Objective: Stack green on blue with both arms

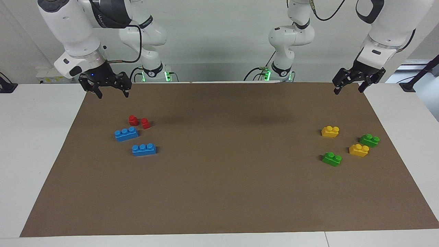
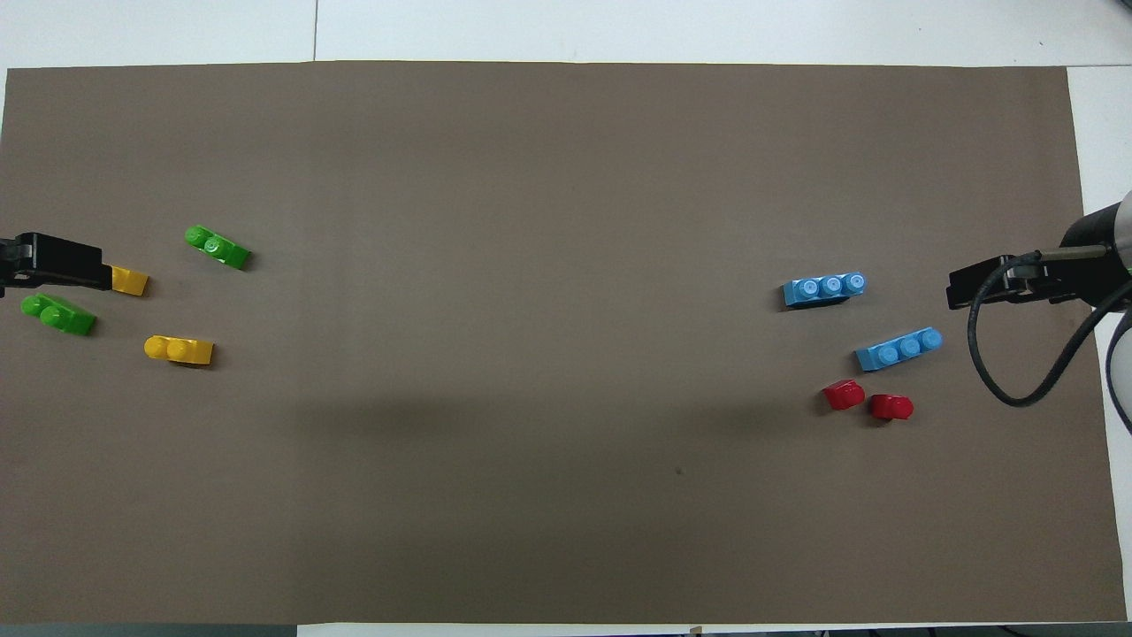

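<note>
Two green bricks lie on the brown mat toward the left arm's end, one (image 1: 331,159) (image 2: 217,247) farther from the robots than the other (image 1: 369,140) (image 2: 58,313). Two blue bricks lie toward the right arm's end, one (image 1: 126,133) (image 2: 898,349) nearer to the robots than the other (image 1: 144,149) (image 2: 823,287). My left gripper (image 1: 348,90) (image 2: 62,263) is open, empty and raised over the mat's edge by its base. My right gripper (image 1: 113,94) (image 2: 982,287) is open, empty and raised over the mat's edge at its own end. Neither touches a brick.
Two yellow bricks (image 1: 330,131) (image 1: 358,150) lie among the green ones; in the overhead view the left gripper covers part of one (image 2: 131,280). Two small red bricks (image 1: 133,120) (image 1: 145,123) lie just nearer to the robots than the blue ones. The brown mat (image 1: 219,171) covers the white table.
</note>
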Available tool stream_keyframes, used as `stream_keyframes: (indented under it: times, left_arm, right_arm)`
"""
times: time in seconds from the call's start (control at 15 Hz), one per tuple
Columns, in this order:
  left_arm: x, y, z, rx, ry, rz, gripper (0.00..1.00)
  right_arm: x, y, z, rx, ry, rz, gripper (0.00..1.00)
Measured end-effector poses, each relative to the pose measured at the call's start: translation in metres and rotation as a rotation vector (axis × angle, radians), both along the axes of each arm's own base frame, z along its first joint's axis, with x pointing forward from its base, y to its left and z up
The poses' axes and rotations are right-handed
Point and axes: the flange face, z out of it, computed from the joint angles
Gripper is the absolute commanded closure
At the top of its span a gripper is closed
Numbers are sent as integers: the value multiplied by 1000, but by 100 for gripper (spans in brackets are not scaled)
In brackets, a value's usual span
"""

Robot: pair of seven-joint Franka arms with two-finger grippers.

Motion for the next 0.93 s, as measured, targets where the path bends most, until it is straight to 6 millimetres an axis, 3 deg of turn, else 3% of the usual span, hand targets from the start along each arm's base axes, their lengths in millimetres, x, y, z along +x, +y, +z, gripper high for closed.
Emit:
stream_keyframes:
  times: [0.73, 0.93]
  left_arm:
    - [0, 0, 0, 0, -2, 0, 0]
    - [0, 2, 0, 0, -3, 9, 0]
  right_arm:
    - [2, -5, 1, 1, -20, -11, 0]
    - [9, -6, -2, 0, -74, -152, 3]
